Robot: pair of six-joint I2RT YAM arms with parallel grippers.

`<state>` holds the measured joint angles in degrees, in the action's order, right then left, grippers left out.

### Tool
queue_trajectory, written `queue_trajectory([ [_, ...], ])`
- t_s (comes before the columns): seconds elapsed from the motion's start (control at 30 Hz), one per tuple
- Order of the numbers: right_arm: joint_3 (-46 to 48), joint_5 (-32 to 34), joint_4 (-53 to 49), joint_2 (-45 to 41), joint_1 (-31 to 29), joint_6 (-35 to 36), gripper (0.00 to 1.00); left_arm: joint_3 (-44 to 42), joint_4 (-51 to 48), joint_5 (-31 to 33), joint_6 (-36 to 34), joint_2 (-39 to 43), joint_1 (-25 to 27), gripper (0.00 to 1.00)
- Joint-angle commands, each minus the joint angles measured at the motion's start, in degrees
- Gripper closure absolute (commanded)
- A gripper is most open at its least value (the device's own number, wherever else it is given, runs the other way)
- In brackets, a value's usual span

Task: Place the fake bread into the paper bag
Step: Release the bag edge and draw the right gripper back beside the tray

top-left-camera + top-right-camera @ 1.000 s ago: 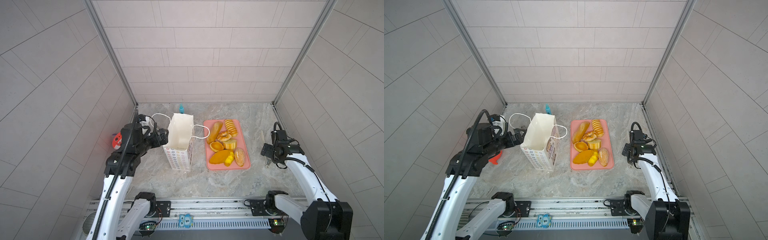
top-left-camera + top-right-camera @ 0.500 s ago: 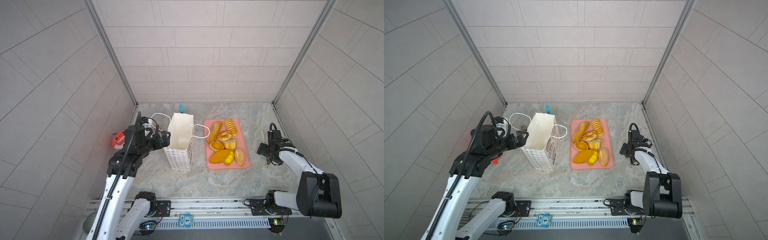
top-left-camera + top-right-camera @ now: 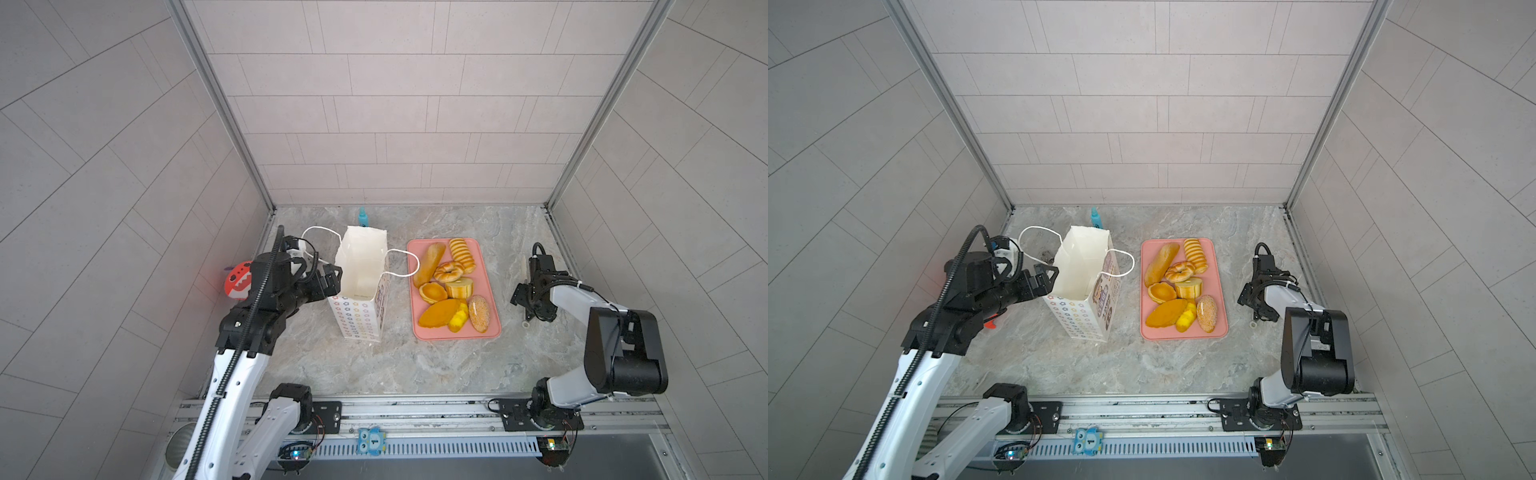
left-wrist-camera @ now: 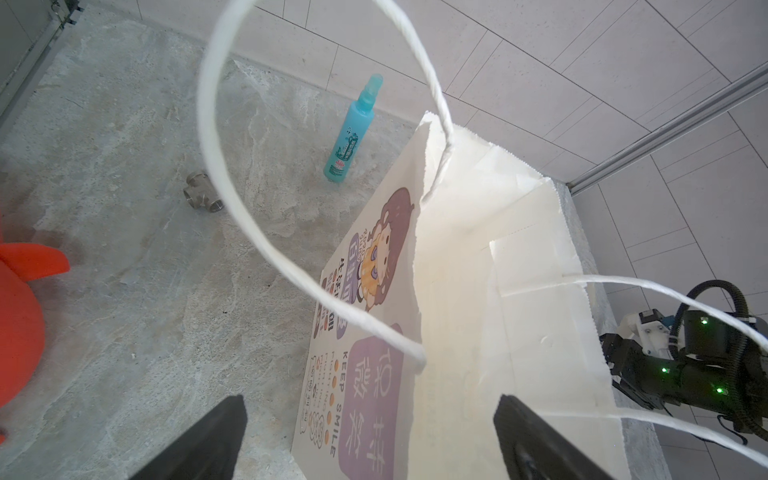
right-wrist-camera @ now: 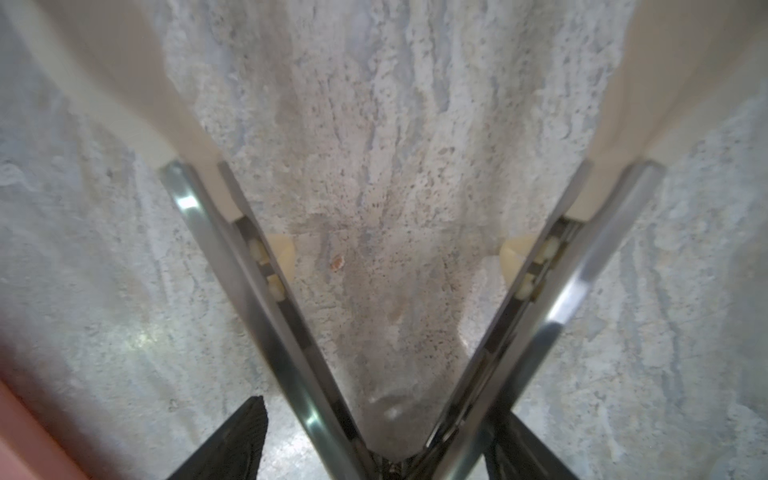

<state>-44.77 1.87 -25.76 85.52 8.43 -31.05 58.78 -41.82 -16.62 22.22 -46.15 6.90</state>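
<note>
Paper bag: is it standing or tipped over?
Standing. The paper bag rests on its base in both top views, its mouth open upward.

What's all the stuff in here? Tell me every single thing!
fake bread: eight, golden to orange, on the tray
tray: one, pink, right of the paper bag
paper bag: one, white, upright
spray bottle: one, turquoise, behind the bag
pipe fitting: one, silver, left of the bag
toy: one, red, by the left wall
tongs: one, metal with cream tips, right of the tray
left gripper: one, black, open at the bag's rim
right gripper: one, black, open around the tongs
</note>
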Motion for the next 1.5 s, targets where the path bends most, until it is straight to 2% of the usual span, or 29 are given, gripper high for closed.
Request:
queue_trajectory([
  [0.0,-1.57,0.74,-0.12,0.52,0.1,-1.41,0.19,-0.58,0.51,0.19,-0.07,0.7,0.27,0.0],
  [0.17,-3.69,4.11,-1.84,3.58,0.1,-1.96,0.18,-0.78,0.49,0.26,-0.24,0.67,0.23,0.0],
  [0.4,-4.03,4.58,0.09,6.85,0.14,-3.23,0.17,-0.6,0.08,0.32,-0.55,0.69,0.28,0.0],
  [0.57,-5.56,5.47,-0.94,8.32,0.18,-3.41,0.1,-0.64,-0.19,0.4,-0.77,0.98,0.34,0.0],
  [0.67,-6.16,5.28,-1.39,9.15,0.16,-3.45,0.1,-0.59,-0.25,0.46,-0.77,1.05,0.37,0.0],
  [0.93,-5.09,5.72,-0.89,7.32,0.19,-2.86,0.26,0.03,-0.72,0.76,-1.12,1.12,0.35,0.0],
  [1.2,-3.13,6.57,-1.89,-2.62,0.19,2.08,0.46,1.01,-2.2,1.73,-1.94,1.26,0.27,0.0],
  [1.37,-3.84,4.42,-5.24,-10.84,0.1,4.07,0.5,2.42,-3.21,2.97,-2.52,1.04,0.24,0.0],
  [1.47,-3.62,-1.3,-5.12,-15.84,0.01,6.24,0.52,3.51,-4.29,4.78,-2.2,0.46,0.29,0.0],
])
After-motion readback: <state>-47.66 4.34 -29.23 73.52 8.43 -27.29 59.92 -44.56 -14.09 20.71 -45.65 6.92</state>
